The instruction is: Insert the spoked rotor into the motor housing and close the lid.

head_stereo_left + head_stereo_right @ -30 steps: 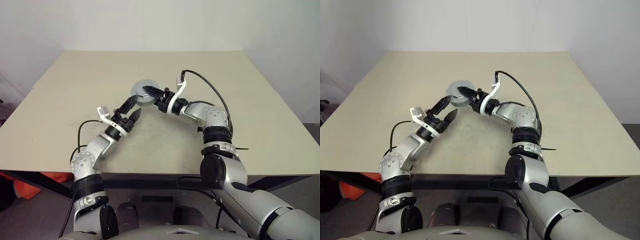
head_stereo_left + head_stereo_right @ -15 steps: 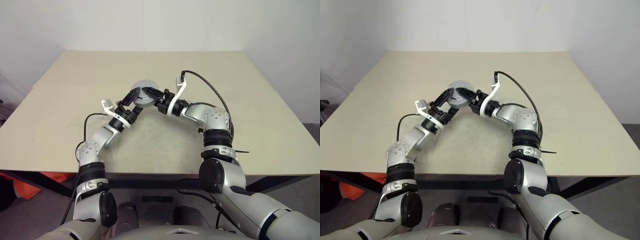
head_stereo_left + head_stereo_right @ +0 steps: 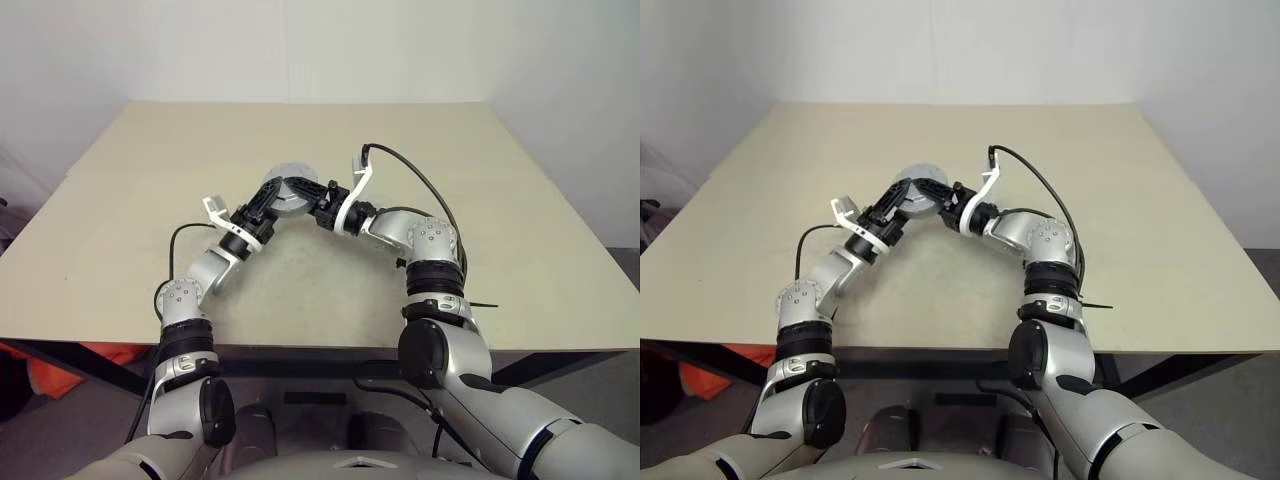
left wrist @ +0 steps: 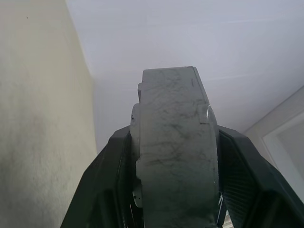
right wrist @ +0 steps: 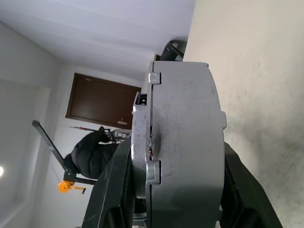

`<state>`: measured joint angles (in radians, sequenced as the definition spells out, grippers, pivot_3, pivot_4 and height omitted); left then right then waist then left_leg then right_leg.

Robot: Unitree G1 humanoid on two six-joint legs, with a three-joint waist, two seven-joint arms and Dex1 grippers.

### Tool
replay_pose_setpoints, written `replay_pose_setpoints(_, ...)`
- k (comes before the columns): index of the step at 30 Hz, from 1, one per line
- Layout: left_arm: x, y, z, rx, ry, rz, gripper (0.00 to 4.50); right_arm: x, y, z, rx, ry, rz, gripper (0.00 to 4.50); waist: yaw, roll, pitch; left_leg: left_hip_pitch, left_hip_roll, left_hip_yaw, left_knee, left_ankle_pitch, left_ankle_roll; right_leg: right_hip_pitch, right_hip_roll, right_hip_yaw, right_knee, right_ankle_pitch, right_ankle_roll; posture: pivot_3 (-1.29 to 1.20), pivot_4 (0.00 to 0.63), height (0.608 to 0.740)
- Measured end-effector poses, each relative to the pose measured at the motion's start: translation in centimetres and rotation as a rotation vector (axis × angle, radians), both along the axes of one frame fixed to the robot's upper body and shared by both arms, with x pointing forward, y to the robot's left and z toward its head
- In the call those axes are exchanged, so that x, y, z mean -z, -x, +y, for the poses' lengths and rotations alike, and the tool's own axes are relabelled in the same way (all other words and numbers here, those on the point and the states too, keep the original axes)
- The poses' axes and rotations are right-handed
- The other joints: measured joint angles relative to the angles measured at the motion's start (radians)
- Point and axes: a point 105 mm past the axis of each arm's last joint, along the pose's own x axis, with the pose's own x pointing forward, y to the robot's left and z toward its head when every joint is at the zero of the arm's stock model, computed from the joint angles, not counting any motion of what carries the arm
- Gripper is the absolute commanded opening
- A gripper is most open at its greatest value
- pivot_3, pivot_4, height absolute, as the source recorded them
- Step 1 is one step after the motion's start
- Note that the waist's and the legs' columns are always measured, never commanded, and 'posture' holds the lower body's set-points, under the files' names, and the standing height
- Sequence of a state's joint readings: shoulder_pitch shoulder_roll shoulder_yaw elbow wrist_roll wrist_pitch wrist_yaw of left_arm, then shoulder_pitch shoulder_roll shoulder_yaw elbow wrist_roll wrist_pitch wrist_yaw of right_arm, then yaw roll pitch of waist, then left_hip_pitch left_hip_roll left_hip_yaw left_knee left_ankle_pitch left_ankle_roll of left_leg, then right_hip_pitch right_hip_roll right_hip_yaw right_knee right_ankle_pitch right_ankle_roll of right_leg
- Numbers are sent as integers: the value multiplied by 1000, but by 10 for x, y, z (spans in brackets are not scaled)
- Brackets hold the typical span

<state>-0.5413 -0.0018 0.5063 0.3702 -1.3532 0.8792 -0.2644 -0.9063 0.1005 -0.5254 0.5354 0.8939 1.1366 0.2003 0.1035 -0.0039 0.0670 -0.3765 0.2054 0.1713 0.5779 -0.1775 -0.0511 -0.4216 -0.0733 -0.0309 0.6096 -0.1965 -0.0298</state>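
The motor housing (image 3: 288,188), a thick grey round casing, is held flat above the middle of the table. My right gripper (image 3: 303,193) is shut on it from the right. My left gripper (image 3: 274,198) is shut on it from the left. In the left wrist view the housing (image 4: 173,142) stands edge-on with a black finger (image 4: 107,180) close against each side. The right wrist view shows the housing (image 5: 187,142) with a seam where a thinner lid part (image 5: 141,137) meets the body. The spoked rotor is hidden.
The beige table (image 3: 460,150) stretches wide on all sides of the two arms. A black cable (image 3: 420,175) loops up from my right wrist. Something orange (image 3: 40,372) lies on the floor below the table's front left edge.
My left gripper has come up from the lower left with wide-open fingers and closed them on the housing's left side. The right gripper has kept its hold in place.
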Motion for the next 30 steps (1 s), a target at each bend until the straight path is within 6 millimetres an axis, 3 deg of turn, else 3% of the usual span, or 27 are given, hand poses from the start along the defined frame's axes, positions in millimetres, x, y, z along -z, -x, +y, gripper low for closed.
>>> replay_pose_setpoints(1, 0, 0, 0, -2, -1, 0, 2086, 0, 0, 0, 2, -2, -2, 2040, 0, 0, 0, 0, 0, 0, 0, 0, 0, 0, 0, 0, 0, 0, 0, 0, 0, 740)
replay_pose_setpoints(2, 0, 0, 1, -3, -4, -1, 2086, 0, -1, 0, 8, 1, -5, 2778, 0, 0, 0, 0, 0, 0, 0, 0, 0, 0, 0, 0, 0, 0, 0, 0, 0, 740)
replay_pose_setpoints(7, 6, -1, 1, -7, -41, 16, 2086, -2, -3, 0, 21, -6, -25, 4456, 0, 0, 0, 0, 0, 0, 1, 0, 0, 0, 0, 0, 1, 0, 0, 0, 0, 740)
replay_pose_setpoints(18, 17, -5, 12, -77, -106, 54, 2086, 0, -22, -9, 176, 108, -104, 4483, -2, 0, 0, 0, 0, 0, 2, 0, 0, 0, 0, 0, 2, 0, 0, 0, 0, 740)
replay_pose_setpoints(23, 41, -7, 55, -280, -182, 147, 2086, 10, -33, -25, 269, 184, -101, 4483, -8, 0, 0, 1, 0, -1, 2, 0, 0, 0, 0, 0, 2, 0, 0, 0, 0, 740)
replay_pose_setpoints(30, 67, -8, 122, -576, -287, 289, 2086, 15, -32, -22, 260, 187, -89, 4483, -5, -1, 0, 1, 0, -1, 3, 0, 0, 1, 0, 0, 2, 0, 0, 0, 0, 740)
